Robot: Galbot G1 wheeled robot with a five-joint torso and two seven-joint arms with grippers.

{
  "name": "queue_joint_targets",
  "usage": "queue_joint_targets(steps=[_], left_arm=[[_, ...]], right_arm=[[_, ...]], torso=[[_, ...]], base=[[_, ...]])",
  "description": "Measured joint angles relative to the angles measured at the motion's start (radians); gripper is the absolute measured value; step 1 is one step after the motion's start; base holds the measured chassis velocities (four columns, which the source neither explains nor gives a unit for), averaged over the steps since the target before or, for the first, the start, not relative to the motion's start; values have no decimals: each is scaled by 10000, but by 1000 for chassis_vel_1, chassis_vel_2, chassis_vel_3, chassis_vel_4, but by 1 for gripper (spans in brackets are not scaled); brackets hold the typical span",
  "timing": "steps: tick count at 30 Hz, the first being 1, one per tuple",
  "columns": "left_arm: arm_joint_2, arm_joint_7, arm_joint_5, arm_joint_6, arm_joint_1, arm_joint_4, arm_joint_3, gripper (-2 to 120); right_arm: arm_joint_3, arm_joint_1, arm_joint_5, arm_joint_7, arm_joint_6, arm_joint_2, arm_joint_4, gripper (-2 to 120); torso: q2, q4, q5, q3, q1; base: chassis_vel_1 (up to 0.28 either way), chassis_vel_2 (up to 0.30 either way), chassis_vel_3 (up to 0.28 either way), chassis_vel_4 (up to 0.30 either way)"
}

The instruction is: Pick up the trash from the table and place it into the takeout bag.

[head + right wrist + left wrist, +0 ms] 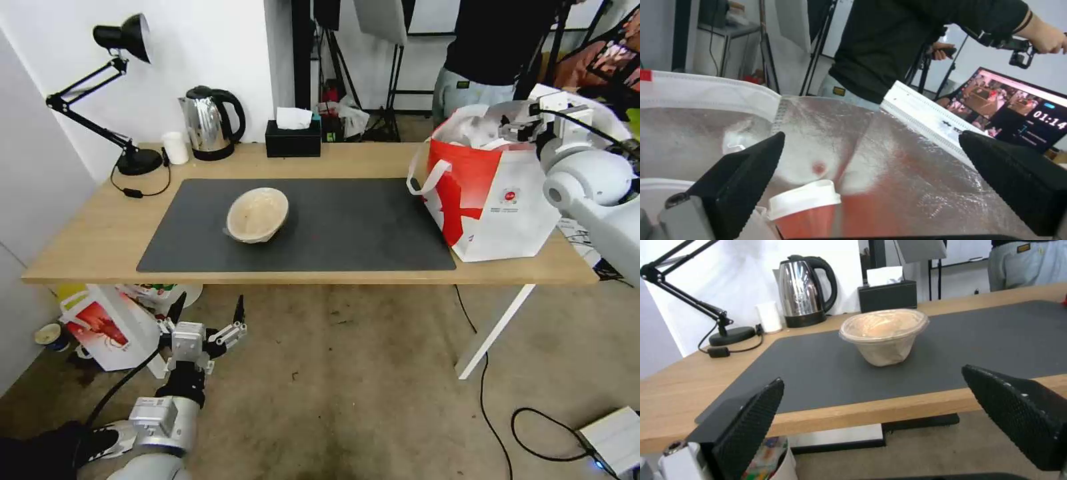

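Dropping the cup (802, 208) cleanly looks like the step in hand: the right tool (871, 186) hangs over the open mouth of the bag (493, 193) at the right end of the worktop (100, 233), and the red cup with its white lid sits just below, inside the foil lining. A good finish would probably mean lifting straight up so neither finger snags the bag's rim or a strap. Its fingers (744, 176) stand wide apart, holding nothing and touching nothing that can be made out. One piece of trash is left out, the tan bowl (257, 214), upright on the grey mat (360, 227) left of centre. The left tool (207, 313) waits low, near the worktop's near edge, fingers spread, empty, facing that bowl.
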Motion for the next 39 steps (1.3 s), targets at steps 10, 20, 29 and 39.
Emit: queue_joint_targets(steps=[10, 20, 29, 39], left_arm=[[0, 0, 0, 0, 0, 0, 0, 100], [0, 0, 0, 0, 0, 0, 0, 100], [0, 0, 0, 0, 0, 0, 0, 100], [0, -1, 0, 0, 1, 0, -1, 100]], right_arm=[[229, -34, 267, 164, 445, 6, 160, 100], [1539, -971, 103, 554, 2534, -107, 1539, 100], [2596, -2174, 351, 608, 5183, 289, 3370, 100], [3128, -4401, -701, 1252, 5591, 979, 5800, 100]], torso=[[0, 1, 1, 1, 0], [3, -1, 0, 0, 0], [3, 1, -1, 0, 0], [2, 0, 1, 0, 0]], base=[[0, 0, 0, 0], [0, 0, 0, 0], [0, 0, 0, 0], [0, 0, 0, 0]])
